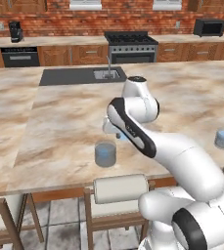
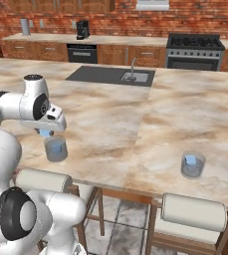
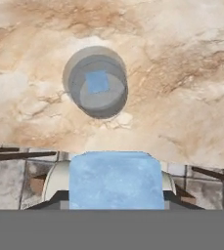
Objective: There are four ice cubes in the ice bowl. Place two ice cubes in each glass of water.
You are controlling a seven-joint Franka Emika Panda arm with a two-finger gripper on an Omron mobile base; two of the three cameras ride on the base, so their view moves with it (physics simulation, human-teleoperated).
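Note:
My gripper (image 2: 46,132) is shut on a light-blue ice cube (image 3: 116,179), which sits between the finger tips at the bottom of the hand view. It hangs just above the near glass of water (image 2: 56,149), close to the counter's front edge. Looking down, that glass (image 3: 96,83) holds one ice cube (image 3: 97,81). In the left base view my forearm hides most of the hand beside this glass (image 1: 105,154). The second glass of water (image 2: 192,165) stands far to the right with an ice cube (image 2: 190,160) in it. The ice bowl is out of view.
The marble island counter (image 2: 135,124) has a dark sink (image 2: 110,74) with a faucet at its far side. Cushioned stools (image 2: 197,211) stand under the near edge. A stove (image 2: 194,47) and cabinets line the back wall.

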